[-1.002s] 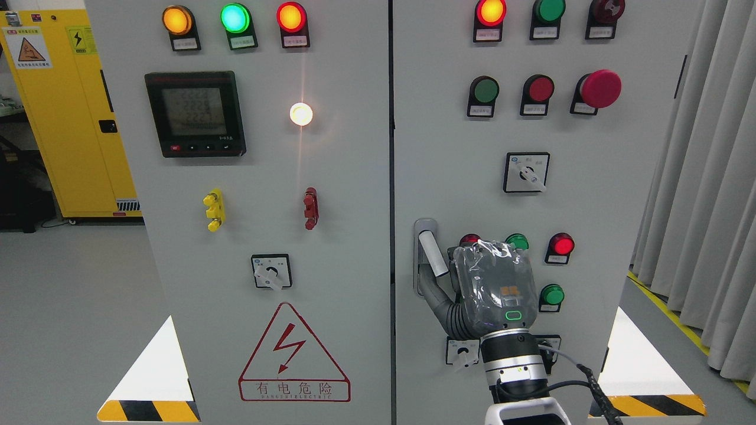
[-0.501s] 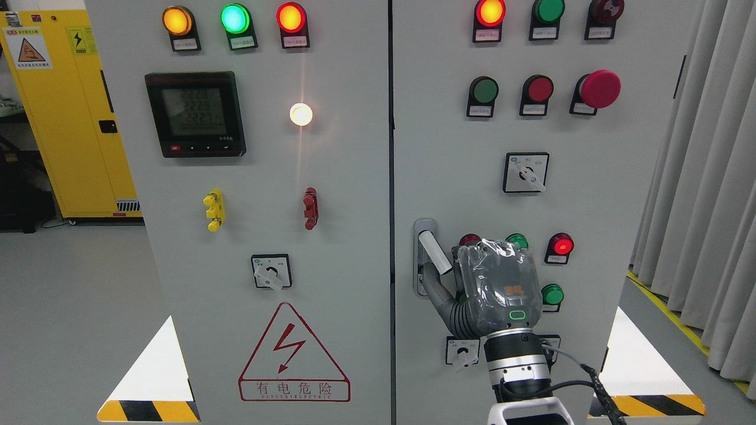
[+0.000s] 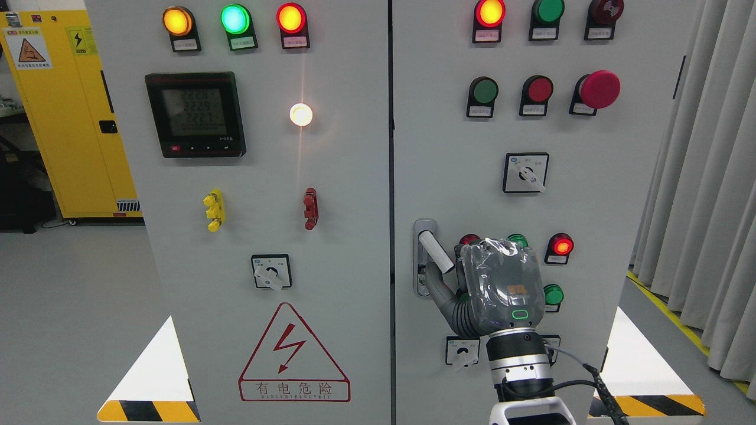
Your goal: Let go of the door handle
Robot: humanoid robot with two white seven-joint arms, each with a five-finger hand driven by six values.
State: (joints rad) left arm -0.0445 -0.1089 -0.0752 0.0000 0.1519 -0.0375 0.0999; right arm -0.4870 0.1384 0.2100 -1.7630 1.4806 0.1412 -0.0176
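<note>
1. Head view: the grey, plastic-wrapped right hand comes up from the bottom edge right of the middle and sits against the right-hand grey metal cabinet door, its back turned to the camera.
2. The silver door handle, a short lever, juts from its grey backplate near the door's left edge, beside the dark centre seam, and slants down to the right toward the hand.
3. The thumb lies just under the lever's lower end, touching it or nearly so. The other fingers are hidden behind the palm, so I cannot tell whether they are curled round the handle or already loosened.
4. The left hand is not in view.
5. Judgement: releasing well means uncurling every finger fully first, then drawing the hand straight back from the door, without dragging sideways.
6. Risk, as I judge it: a finger hooked behind the lever would tug it or the door. The red lit indicator button and green round button sit just beside the knuckles, so the retreat should avoid brushing them.
</note>
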